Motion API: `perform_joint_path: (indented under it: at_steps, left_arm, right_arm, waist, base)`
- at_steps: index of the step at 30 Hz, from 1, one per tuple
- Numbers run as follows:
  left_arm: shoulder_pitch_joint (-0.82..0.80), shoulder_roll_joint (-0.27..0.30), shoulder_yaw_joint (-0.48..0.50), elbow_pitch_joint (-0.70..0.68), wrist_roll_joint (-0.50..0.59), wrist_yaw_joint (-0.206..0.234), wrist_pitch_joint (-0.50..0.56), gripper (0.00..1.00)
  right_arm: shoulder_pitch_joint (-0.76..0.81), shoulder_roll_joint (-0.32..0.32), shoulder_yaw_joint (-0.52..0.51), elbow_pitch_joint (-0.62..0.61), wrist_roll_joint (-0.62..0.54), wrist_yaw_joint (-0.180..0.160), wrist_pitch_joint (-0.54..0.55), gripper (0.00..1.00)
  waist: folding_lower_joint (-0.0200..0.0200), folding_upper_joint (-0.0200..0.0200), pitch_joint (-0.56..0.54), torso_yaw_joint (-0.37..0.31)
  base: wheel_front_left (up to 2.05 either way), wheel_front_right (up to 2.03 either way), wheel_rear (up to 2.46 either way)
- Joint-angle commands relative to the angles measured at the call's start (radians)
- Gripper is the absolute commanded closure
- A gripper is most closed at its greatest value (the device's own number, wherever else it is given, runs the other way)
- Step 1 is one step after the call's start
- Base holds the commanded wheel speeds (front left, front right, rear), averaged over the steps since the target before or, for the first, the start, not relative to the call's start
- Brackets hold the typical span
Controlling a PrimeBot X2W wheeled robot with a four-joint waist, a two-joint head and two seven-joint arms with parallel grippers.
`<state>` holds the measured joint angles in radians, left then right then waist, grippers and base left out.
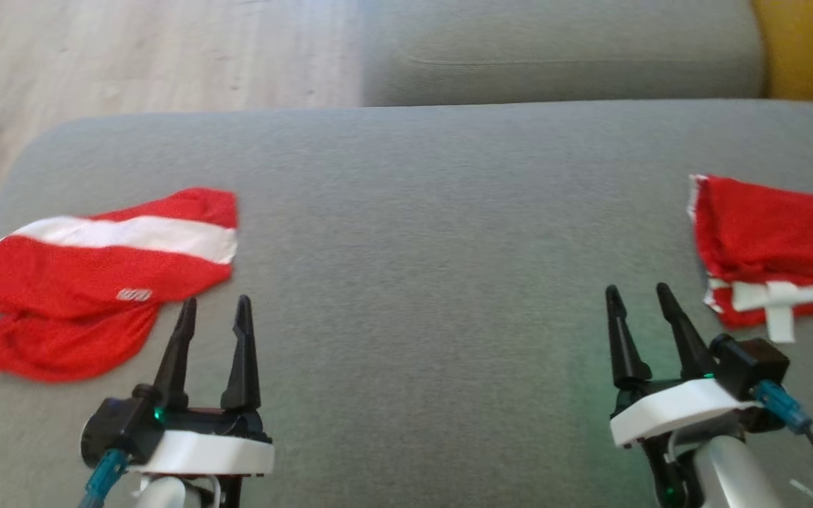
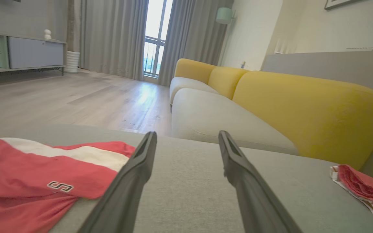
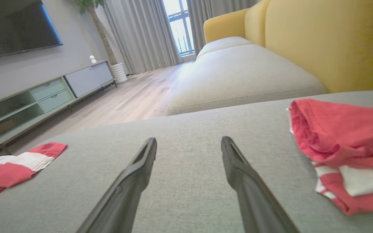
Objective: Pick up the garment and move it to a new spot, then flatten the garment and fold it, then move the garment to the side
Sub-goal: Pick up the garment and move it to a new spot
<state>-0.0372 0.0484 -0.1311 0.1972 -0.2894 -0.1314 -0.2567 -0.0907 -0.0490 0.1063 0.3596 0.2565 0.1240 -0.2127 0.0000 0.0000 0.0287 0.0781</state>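
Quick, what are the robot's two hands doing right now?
Left gripper: open, holding nothing.
Right gripper: open, holding nothing.

The only marking I can pick out is on the red garment (image 2: 18, 168) lying off to my left. It is a small patch (image 2: 60, 186) sewn on the upper layer, below the white stripe (image 2: 76, 153) and close to that layer's lower edge. Through the left wrist camera it looks like one blocky letter S, dark with a pale outline, though it may be a logo rather than a letter. Through the head camera the same patch is only a blurred whitish rectangle, and through the right wrist camera it is too small to read.
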Motion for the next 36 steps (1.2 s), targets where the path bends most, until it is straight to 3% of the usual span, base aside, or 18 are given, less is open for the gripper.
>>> perform_joint_path:
  at_steps: [1, 14, 24, 31, 36]
  left_arm:
    - [-0.042, 0.002, 0.04, -0.027, 0.006, 0.006, -0.005, 0.0]
    - [-0.006, 0.002, 0.084, -0.025, 0.022, 0.006, -0.005, 0.0]
    - [-0.004, 0.002, 0.093, -0.027, 0.028, 0.004, -0.005, 0.0]
    - [-0.032, 0.005, 0.14, -0.012, 0.043, 0.005, -0.005, 0.0]
    - [-0.139, 0.067, 0.155, 0.071, 0.062, 0.004, 0.006, 0.0]
  right_arm:
    - [-0.036, -0.001, 0.035, -0.037, 0.008, 0.007, -0.013, 0.0]
    - [-0.039, -0.001, 0.145, -0.005, 0.067, 0.007, -0.023, 0.0]
    - [-0.039, -0.001, 0.159, 0.006, 0.08, 0.007, -0.033, 0.0]
    - [-0.061, -0.001, 0.163, -0.007, 0.064, 0.007, -0.026, 0.0]
    - [-0.087, -0.001, 0.122, -0.039, 0.019, 0.007, -0.001, 0.0]
  waist:
    - [0.0, 0.0, -0.004, 0.043]
    - [0.0, 0.0, -0.042, 0.195]
    - [0.0, 0.0, -0.037, 0.217]
    - [0.0, 0.0, 0.012, 0.196]
    - [0.0, 0.0, 0.095, 0.174]
  base:
    - [0.0, 0.0, 0.0]
    - [0.0, 0.0, 0.0]
    - [0.0, 0.0, 0.0]
    - [0.0, 0.0, 0.0]
    - [0.0, 0.0, 0.0]
